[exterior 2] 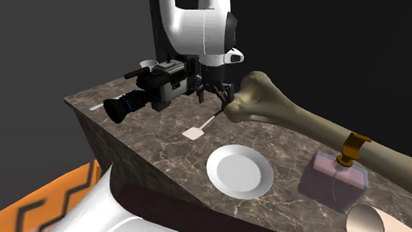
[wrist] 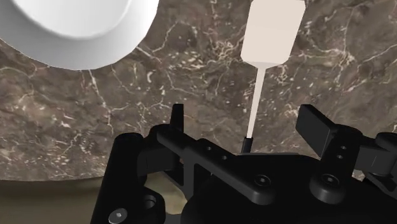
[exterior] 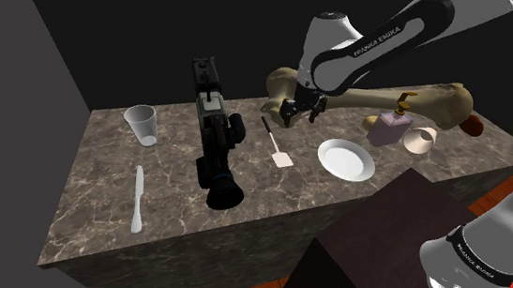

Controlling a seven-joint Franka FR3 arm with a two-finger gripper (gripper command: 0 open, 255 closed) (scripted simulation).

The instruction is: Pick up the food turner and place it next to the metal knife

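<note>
The food turner (exterior: 279,150) lies flat on the marble counter (exterior: 164,216), with a pale square blade (wrist: 272,32), a thin stem and a dark handle pointing at the bone. My gripper (exterior: 296,113) hovers just over the handle end, open. In the wrist view the fingers (wrist: 316,124) stand wide apart on either side of the turner's stem (wrist: 254,102) without touching it. The knife (exterior: 137,198), drawn white, lies near the counter's front on the shoulder view's left, beyond a black camera from the turner. The turner (exterior 2: 194,133) and gripper (exterior 2: 214,94) also appear in the second exterior view.
A black video camera (exterior: 216,135) lies between turner and knife. A white plate (exterior: 346,159) sits close to the turner's other side. A large bone (exterior: 371,96) runs along the back. A clear cup (exterior: 141,125), a bottle (exterior: 388,128) and a beige cup (exterior: 420,140) stand about.
</note>
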